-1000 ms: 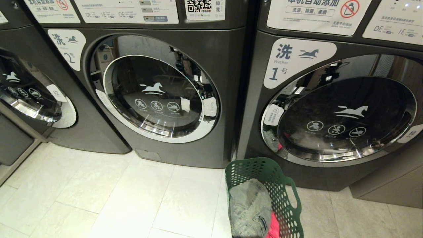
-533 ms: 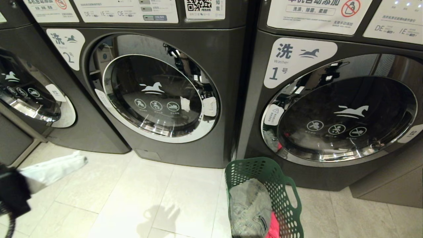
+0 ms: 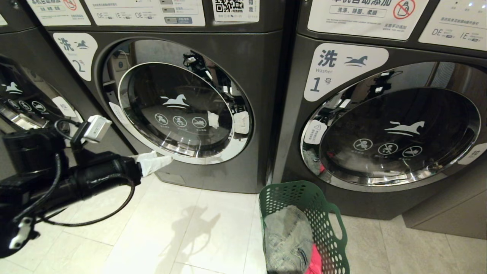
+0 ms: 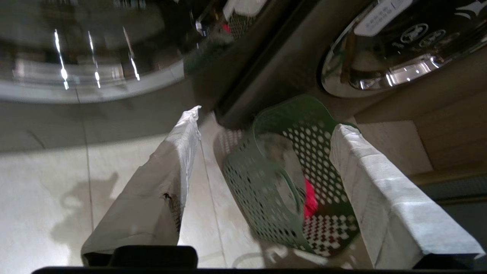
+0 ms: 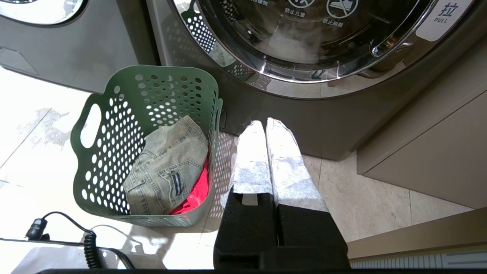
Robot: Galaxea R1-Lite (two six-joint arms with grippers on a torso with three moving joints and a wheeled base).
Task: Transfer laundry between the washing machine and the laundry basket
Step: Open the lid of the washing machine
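In the head view 3 dark grey front-loading washers stand in a row on the pale tiled floor (image 3: 198, 236). At the far left only a slice of 1 washer (image 3: 23, 102) shows, its round door partly hidden by the robot's left arm. Next comes the washing machine (image 3: 266, 114) with the white horse label (image 3: 75, 53) bearing a 2; its chrome-rimmed glass door (image 3: 179, 114) is shut. To the right stands the washer labelled 1 (image 3: 296, 125), its door (image 3: 395, 137) also shut, with 3 round warning icons on the glass, as on door 2.

The left pincer (image 3: 158, 161) reaches in from the left edge and hangs low in front of the washing machine, near the lower left rim of its door. The left wrist view shows its 2 white-wrapped fingers (image 4: 159, 182) spread wide apart with nothing between them.

The laundry basket (image 3: 327, 224), 1 dark green tub with many round holes, sits on the floor in front of the seam between washers 2 and 1, nearer washer 1. Inside lie 2 visible items: 1 faded denim garment (image 3: 287, 238) on top and 1 red cloth (image 3: 314, 262) beneath it.

The right pincer (image 5: 266, 152) is seen only from its own wrist camera, hanging just right of the basket in front of washer 1, its 2 white-wrapped fingers pressed together and empty.
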